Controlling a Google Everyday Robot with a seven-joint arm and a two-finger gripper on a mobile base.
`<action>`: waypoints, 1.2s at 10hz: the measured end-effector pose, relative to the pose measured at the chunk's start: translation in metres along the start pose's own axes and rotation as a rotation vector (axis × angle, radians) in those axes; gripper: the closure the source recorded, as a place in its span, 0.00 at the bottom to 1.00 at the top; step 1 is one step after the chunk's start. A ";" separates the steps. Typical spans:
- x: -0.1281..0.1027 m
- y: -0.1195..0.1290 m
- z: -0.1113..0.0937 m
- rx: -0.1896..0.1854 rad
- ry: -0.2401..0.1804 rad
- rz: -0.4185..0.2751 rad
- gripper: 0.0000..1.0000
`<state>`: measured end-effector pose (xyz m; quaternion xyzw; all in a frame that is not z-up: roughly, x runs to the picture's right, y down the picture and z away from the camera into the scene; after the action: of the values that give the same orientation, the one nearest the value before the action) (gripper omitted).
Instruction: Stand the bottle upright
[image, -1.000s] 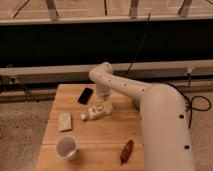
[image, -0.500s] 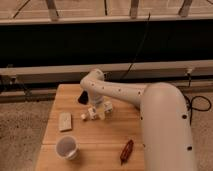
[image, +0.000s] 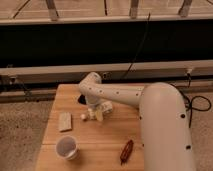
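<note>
The bottle (image: 96, 115) is small and whitish-cream, and lies on its side in the middle of the wooden table (image: 110, 145), with its white cap (image: 84, 117) pointing left. My gripper (image: 95, 109) hangs down from the white arm (image: 120, 95) and sits right over the bottle, at or touching its body. The gripper hides part of the bottle.
A white plastic cup (image: 66, 147) stands at the front left. A dark reddish-brown elongated object (image: 126, 151) lies at the front right. A cream rectangular block (image: 65, 121) lies left of the bottle. A black object (image: 82, 99) is partly hidden behind the arm. A dark wall and rail run behind the table.
The arm's wrist has swung left and come lower, bringing the gripper down over the bottle. The bottle stays lying in about the same place.
</note>
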<state>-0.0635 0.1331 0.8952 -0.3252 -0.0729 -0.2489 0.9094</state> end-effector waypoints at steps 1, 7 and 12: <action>0.003 -0.001 0.001 0.000 0.002 0.002 0.30; 0.008 0.006 -0.001 -0.012 -0.017 0.007 0.92; 0.025 0.026 -0.051 0.022 -0.103 0.070 1.00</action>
<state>-0.0299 0.1083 0.8483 -0.3301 -0.1108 -0.1989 0.9161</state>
